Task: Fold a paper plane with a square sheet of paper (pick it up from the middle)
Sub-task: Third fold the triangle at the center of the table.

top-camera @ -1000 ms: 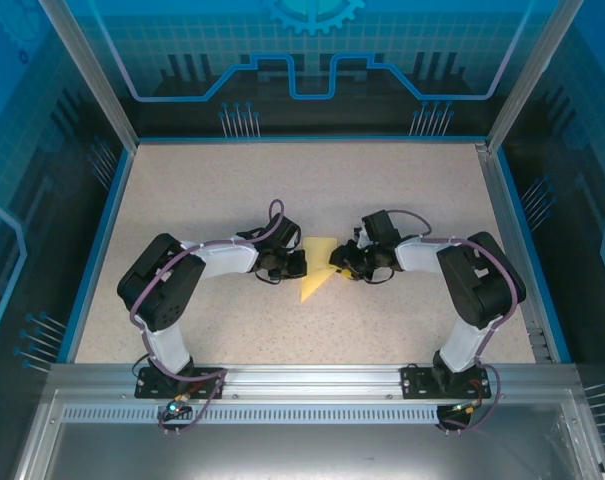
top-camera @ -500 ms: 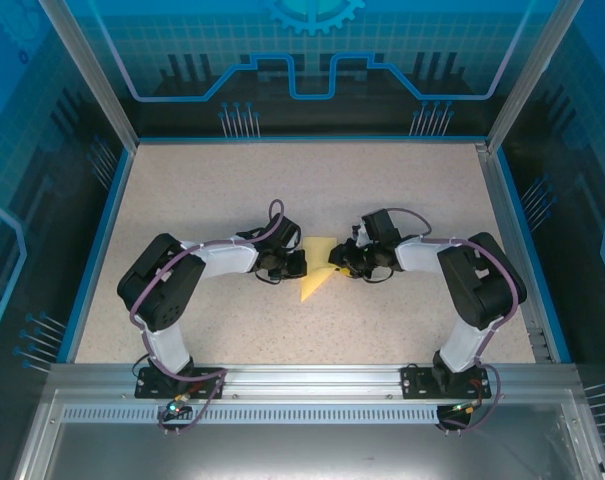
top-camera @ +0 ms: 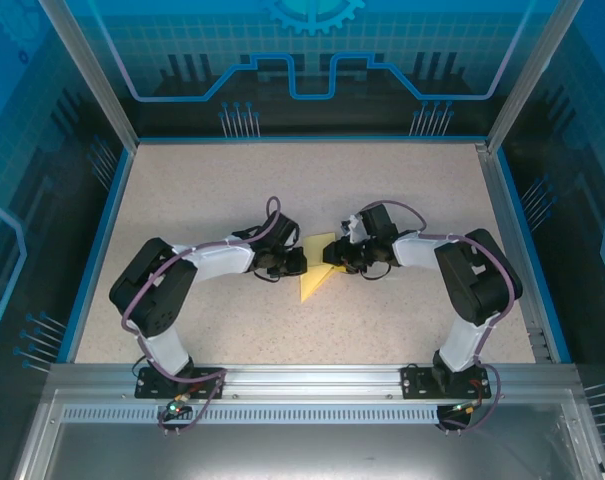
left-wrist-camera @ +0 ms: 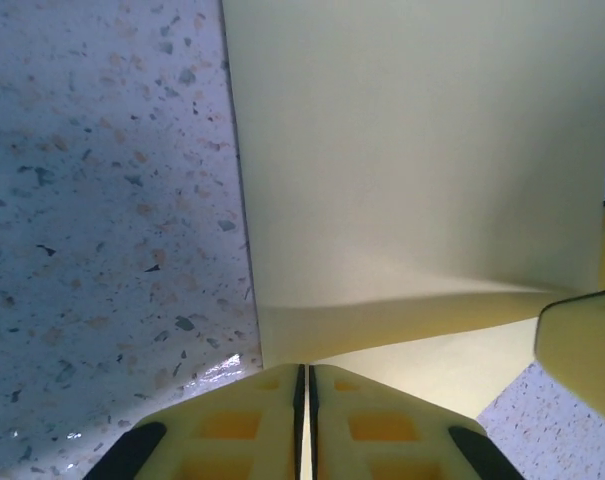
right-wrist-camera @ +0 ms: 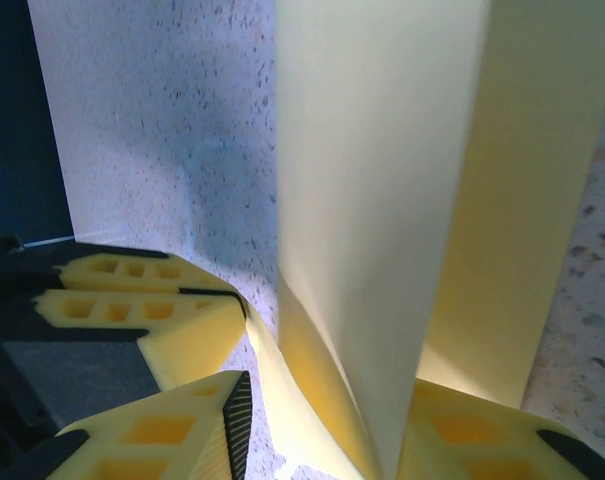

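Observation:
The pale-yellow sheet of paper (top-camera: 315, 282), folded into a pointed dart shape, lies at the table's middle with its tip toward the near edge. My left gripper (top-camera: 301, 262) meets it from the left. In the left wrist view this gripper (left-wrist-camera: 304, 370) is shut on the paper (left-wrist-camera: 412, 150), a thin edge pinched between the pads. My right gripper (top-camera: 335, 258) meets it from the right. In the right wrist view this gripper (right-wrist-camera: 327, 400) is open, and raised layers of the paper (right-wrist-camera: 372, 150) stand between its fingers, against the right one. The left gripper's fingers (right-wrist-camera: 142, 305) show there too.
The speckled beige table (top-camera: 232, 190) has a blue rim (top-camera: 98, 250) and glass walls on three sides. A metal rail (top-camera: 312, 375) carrying both arm bases runs along the near edge. Bare table lies all round the paper.
My right gripper has edged left onto the paper and its jaws stand a little wider. The left arm's elbow has swung slightly outward; its gripper stays on the paper.

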Robot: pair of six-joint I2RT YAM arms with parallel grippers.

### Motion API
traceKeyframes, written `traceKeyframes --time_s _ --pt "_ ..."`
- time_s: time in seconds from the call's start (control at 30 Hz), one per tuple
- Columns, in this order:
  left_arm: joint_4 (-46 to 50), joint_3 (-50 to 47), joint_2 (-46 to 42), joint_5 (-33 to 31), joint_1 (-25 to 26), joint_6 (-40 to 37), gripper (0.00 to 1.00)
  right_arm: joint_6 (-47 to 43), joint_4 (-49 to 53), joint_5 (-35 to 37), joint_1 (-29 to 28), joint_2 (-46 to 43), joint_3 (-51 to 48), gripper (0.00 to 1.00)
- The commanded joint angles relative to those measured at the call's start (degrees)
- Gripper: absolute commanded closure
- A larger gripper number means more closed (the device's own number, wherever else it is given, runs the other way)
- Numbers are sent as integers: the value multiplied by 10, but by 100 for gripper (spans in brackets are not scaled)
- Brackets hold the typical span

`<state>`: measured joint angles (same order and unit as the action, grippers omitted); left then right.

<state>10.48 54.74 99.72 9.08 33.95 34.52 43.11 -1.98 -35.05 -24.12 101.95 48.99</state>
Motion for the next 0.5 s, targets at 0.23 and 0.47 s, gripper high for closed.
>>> traceKeyframes --time_s 0.23,0.47 --pt "17 -36 -86 -12 3 6 69 -97 40 -56 -2 26 42 65" --pt "31 -46 -111 -51 66 2 60 -121 58 -64 -2 37 51 67"
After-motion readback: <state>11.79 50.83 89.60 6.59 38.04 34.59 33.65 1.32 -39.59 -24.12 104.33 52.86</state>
